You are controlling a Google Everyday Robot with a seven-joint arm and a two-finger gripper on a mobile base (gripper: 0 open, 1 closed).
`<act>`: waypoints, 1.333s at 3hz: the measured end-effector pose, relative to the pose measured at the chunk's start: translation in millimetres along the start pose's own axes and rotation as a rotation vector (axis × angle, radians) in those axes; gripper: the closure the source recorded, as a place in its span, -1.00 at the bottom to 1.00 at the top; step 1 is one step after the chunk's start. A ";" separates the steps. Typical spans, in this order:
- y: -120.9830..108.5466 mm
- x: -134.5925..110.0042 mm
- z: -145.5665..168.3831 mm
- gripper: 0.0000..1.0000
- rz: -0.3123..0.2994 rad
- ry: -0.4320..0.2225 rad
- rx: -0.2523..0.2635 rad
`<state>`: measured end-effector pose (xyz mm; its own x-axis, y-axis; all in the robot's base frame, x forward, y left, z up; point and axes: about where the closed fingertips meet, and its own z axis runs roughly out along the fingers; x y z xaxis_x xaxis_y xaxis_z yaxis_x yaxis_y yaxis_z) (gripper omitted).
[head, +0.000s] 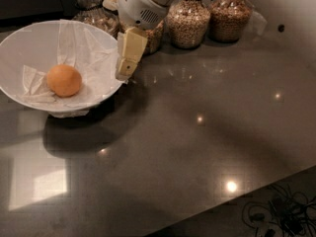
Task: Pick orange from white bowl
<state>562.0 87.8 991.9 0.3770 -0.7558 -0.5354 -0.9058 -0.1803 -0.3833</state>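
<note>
The orange (64, 80) is a small round pale orange fruit lying in the white bowl (19, 43), near its middle, on crumpled white paper. The bowl stands at the left of a dark glossy counter. My gripper (126, 68) hangs from a white arm at the top centre, its cream fingers (130, 53) pointing down over the bowl's right rim. It is to the right of the orange and apart from it, holding nothing that I can see.
Several glass jars of grains (187, 21) stand along the back of the counter behind the arm. The counter's (197, 147) front edge runs diagonally at the lower right, with dark cables (276, 214) on the floor beyond it.
</note>
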 end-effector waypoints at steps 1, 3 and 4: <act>-0.1 -10.0 11.8 -1.00 -0.011 -0.035 0.003; -10.4 -87.2 77.1 -1.00 0.019 -0.217 -0.060; -10.4 -87.2 77.2 -1.00 0.019 -0.218 -0.060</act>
<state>553.4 204.1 984.6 0.3865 -0.6070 -0.6943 -0.9207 -0.2091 -0.3297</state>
